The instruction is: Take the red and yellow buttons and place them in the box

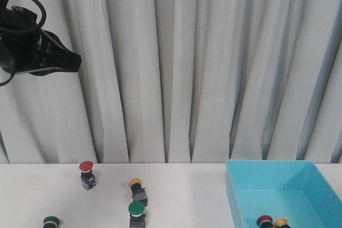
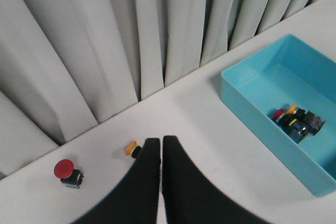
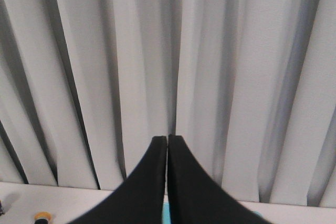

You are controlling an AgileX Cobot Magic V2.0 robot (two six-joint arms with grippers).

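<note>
Two grippers are on my feeds, and both have their fingers pressed together with nothing between them. The left gripper (image 2: 161, 141) hangs high above the table (image 1: 181, 196); from the front I see only the arm's dark body up in the left corner. On its wrist camera the closed fingertips sit just in front of the yellow button (image 2: 131, 148), which lies on its side on the white surface, partly hidden behind the left finger. The red button (image 2: 67, 171) stands further off to one side of those tips, near the curtain (image 1: 203, 62). The box (image 2: 247, 90) is well apart on the other side, and inside it, near one end, I make out a red cap and a yellow cap among dark bodies (too clustered to count reliably). The right gripper (image 3: 167, 139) points mostly at the curtain; a sliver of turquoise shows right beneath its closed tips, and a yellow cap (image 3: 42, 216) lies low in the corner of that view. From the front, two green buttons (image 1: 137, 210) sit nearer me than the red and yellow ones.
</note>
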